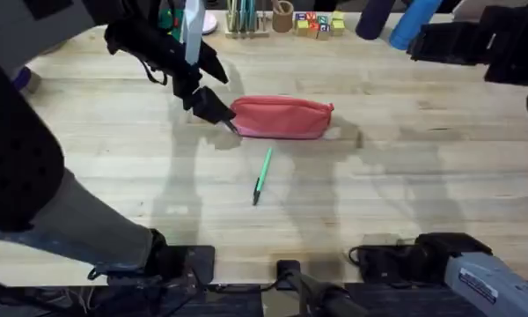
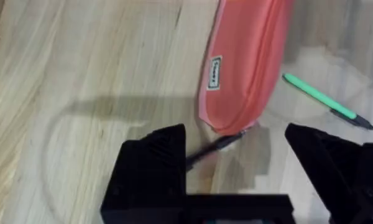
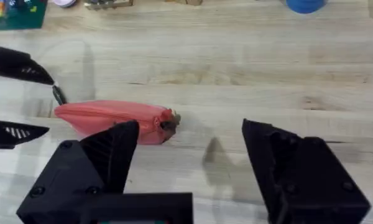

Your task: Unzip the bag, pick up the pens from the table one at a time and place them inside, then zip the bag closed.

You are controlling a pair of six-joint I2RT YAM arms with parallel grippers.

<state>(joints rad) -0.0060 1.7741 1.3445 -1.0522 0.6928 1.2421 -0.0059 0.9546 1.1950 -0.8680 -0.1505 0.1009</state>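
Observation:
The salmon-pink bag (image 1: pixel 282 118) lies lengthwise on the table (image 1: pixel 405 176), its zipper looking closed. My left gripper (image 1: pixel 228 122) is low at the bag's left end, open, its fingers (image 2: pixel 155 155) straddling that end (image 2: pixel 242 74). A slim black object (image 2: pixel 219 145), apparently the black pen, lies between the fingers against the bag's tip. The light green pen (image 1: pixel 262 176) rests in front of the bag, also seen as the green pen (image 2: pixel 323 99). My right gripper (image 3: pixel 189 155) hangs open and empty, high to the right of the bag (image 3: pixel 112 118). A small dark pull (image 3: pixel 168 124) sits at the bag's right end.
Along the back edge stand a rack of teal sticks (image 1: pixel 242 18), a wooden cup (image 1: pixel 283 16), coloured blocks (image 1: pixel 317 25) and a blue cylinder (image 1: pixel 414 22). The right arm (image 1: pixel 475 44) hovers at the far right. Bare wood lies in front of the green pen.

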